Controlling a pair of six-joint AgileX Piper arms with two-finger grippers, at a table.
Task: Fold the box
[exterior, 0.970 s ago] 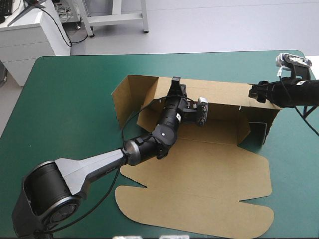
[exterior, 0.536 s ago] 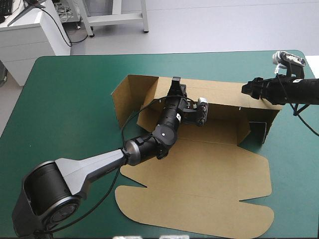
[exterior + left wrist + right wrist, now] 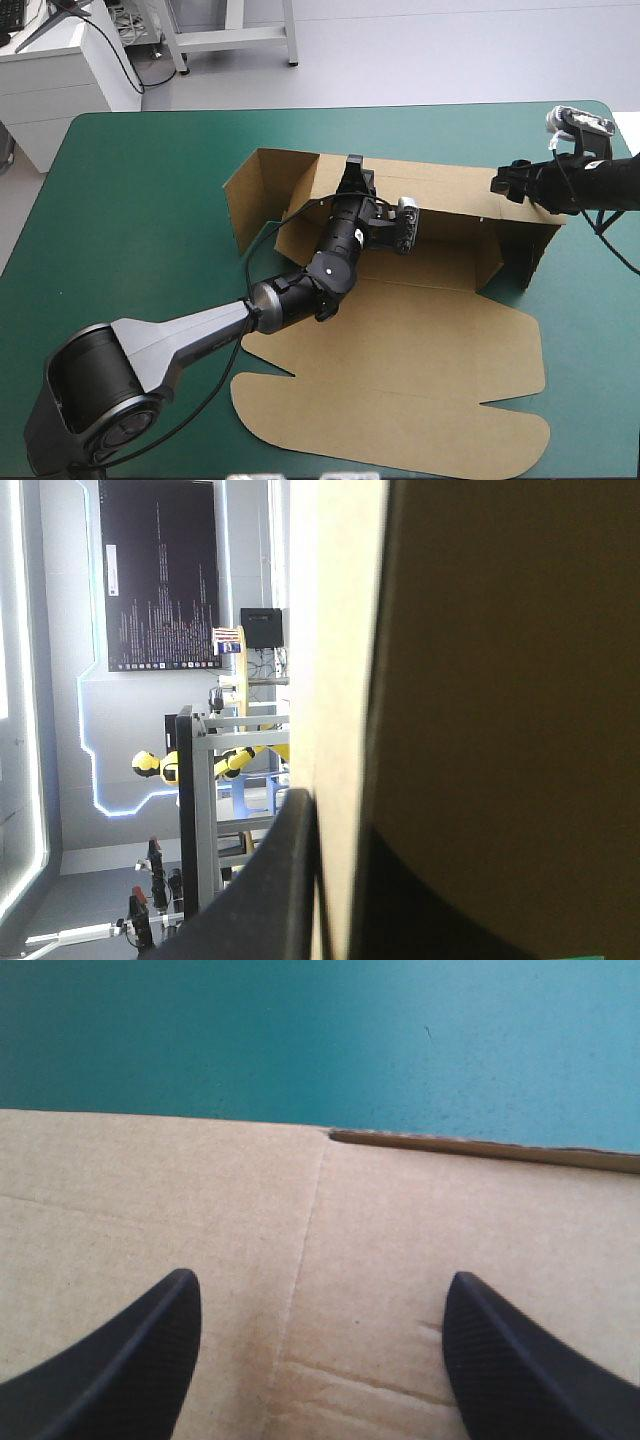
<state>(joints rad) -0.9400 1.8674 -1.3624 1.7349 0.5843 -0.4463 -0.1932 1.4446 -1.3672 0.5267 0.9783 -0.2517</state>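
The brown box (image 3: 400, 340) lies mid-table with its lid flat toward the front edge and its long back wall (image 3: 450, 190) raised. My left gripper (image 3: 352, 172) sits on that wall's top edge. In the left wrist view it (image 3: 335, 815) is shut on the box, with the board's pale edge (image 3: 335, 680) between the black fingers. My right gripper (image 3: 500, 183) hovers at the wall's right end, open. In the right wrist view its fingers (image 3: 130, 1360) stand wide apart over the bare board (image 3: 300, 1190), touching nothing.
The box's left end flap (image 3: 245, 200) stands upright and splayed outward. The right end wall (image 3: 535, 250) stands near the table's right edge. Teal-green cover (image 3: 150, 200) surrounds the box, and lies beyond the board's edge in the right wrist view (image 3: 300, 1040).
My right gripper has shifted slightly left along the back wall's right end. The small flap at the right end wall has turned inward. The left arm has not moved.
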